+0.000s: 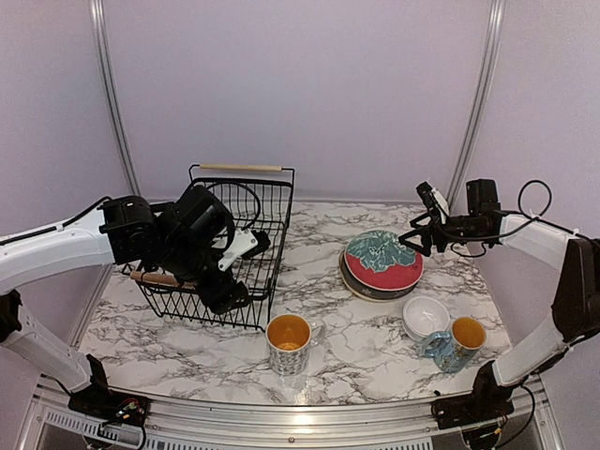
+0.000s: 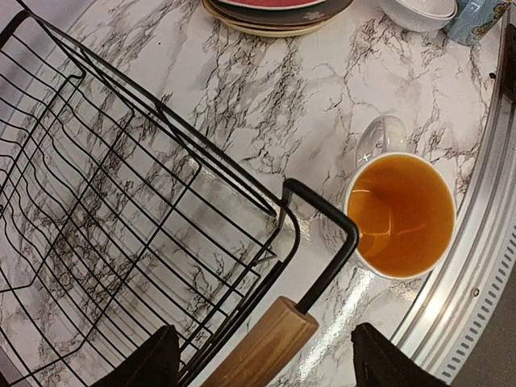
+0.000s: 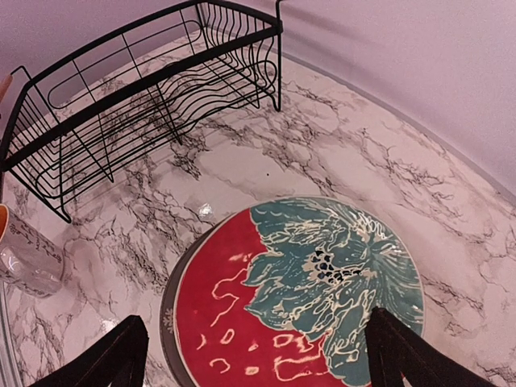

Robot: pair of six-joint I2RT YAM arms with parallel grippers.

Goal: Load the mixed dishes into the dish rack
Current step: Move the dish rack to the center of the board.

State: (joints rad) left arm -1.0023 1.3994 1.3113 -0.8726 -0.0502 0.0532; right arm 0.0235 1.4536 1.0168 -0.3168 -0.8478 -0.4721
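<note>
The rack [image 1: 270,211], a black wire basket with a wooden handle at its far end [image 1: 240,168] and another at its near end [image 2: 262,347], stands on the left of the surface [image 1: 356,347]. A patterned mug [image 1: 289,343] with an orange inside stands upright just off the rack's near right corner. To the right lies a stack of plates: the red plate [image 1: 382,261] with a teal leaf on top, a dark grey plate [image 3: 169,310] under it, and a tan one [image 2: 242,27] at the bottom. Nearer, nested white bowls [image 1: 427,314] sit beside a second, bluish mug [image 1: 455,344], also upright.
</note>
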